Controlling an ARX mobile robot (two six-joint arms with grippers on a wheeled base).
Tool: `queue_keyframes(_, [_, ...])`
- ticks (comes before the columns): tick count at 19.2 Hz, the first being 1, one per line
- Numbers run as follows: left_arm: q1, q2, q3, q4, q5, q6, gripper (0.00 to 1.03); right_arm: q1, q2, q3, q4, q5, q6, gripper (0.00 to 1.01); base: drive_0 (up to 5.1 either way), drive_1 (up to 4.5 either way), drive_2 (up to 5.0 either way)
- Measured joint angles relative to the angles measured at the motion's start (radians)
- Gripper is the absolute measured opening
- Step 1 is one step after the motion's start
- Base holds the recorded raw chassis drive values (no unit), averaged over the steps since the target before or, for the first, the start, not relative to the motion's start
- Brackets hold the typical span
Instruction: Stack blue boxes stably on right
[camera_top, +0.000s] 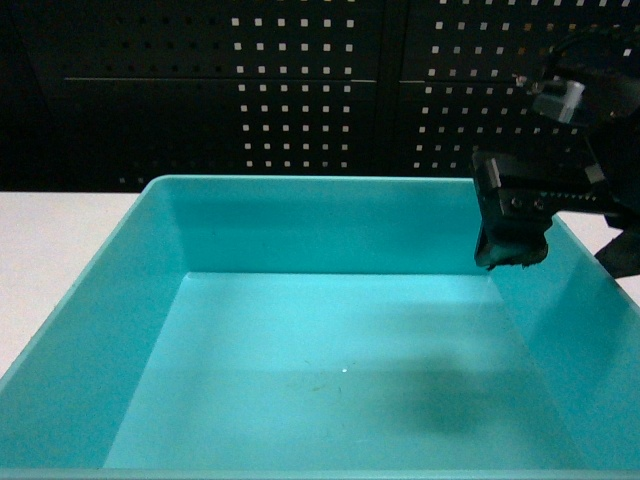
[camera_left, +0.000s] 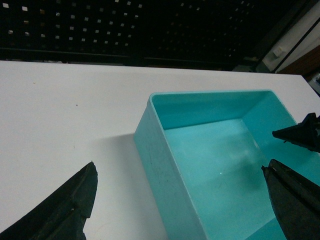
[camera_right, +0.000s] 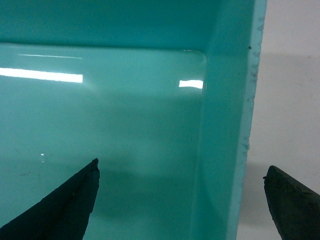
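Observation:
One light turquoise blue box fills most of the head view, empty and resting on the white table. My right gripper hangs at its far right wall. In the right wrist view that gripper is open, one finger inside the blue box and the other outside over the table, so the box's right wall lies between them. My left gripper is open too and is held back from the left wall of the blue box. The left gripper is out of the head view. No other blue box shows.
The white table stretches left of the box and also shows on its right side. A black pegboard wall stands behind the table. The tip of the right gripper shows at the left wrist view's right edge.

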Motion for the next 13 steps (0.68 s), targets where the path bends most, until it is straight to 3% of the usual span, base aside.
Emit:
queue_keyframes(4, [0.0,0.0,0.0,0.0,0.0,0.0,0.98,-0.021,0.042,-0.005,0.008,0.028,-0.033,0.98,0.0,0.0,0.0])
queue_keyframes(13, [0.0,0.0,0.0,0.0,0.0,0.0,0.98,-0.025,0.08,-0.017,0.004,0.033,-0.035,0.98,0.0,0.0,0.0])
